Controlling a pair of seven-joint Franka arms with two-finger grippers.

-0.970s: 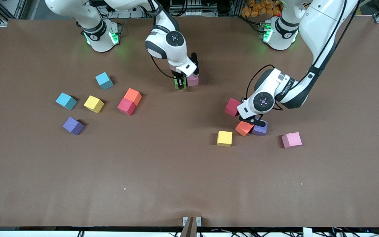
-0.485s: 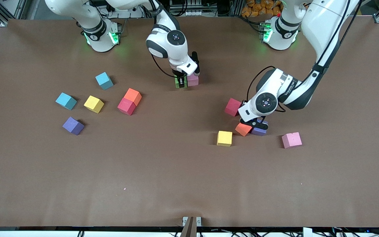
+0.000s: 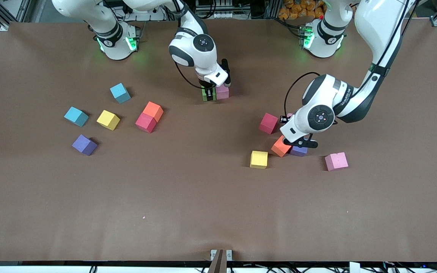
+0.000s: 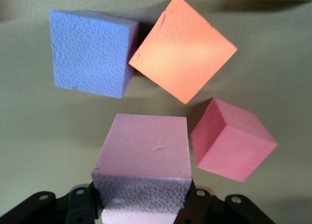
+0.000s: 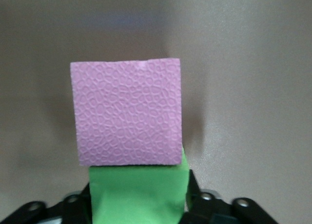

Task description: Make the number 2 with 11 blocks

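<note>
Left arm has swung up and toward its own end of the table since a second ago. Left gripper (image 4: 142, 204) is clamped on a pale pink cube (image 4: 144, 146), and you've got it hanging over the purple cube (image 4: 90, 53), orange cube (image 4: 183, 53) and red cube (image 4: 234, 141). Right gripper (image 5: 139, 207) sits at the green cube (image 5: 139, 190); can't tell whether that grip is on or released. Green touches the second pink cube (image 5: 126, 112) just ahead of the gripper.
</note>
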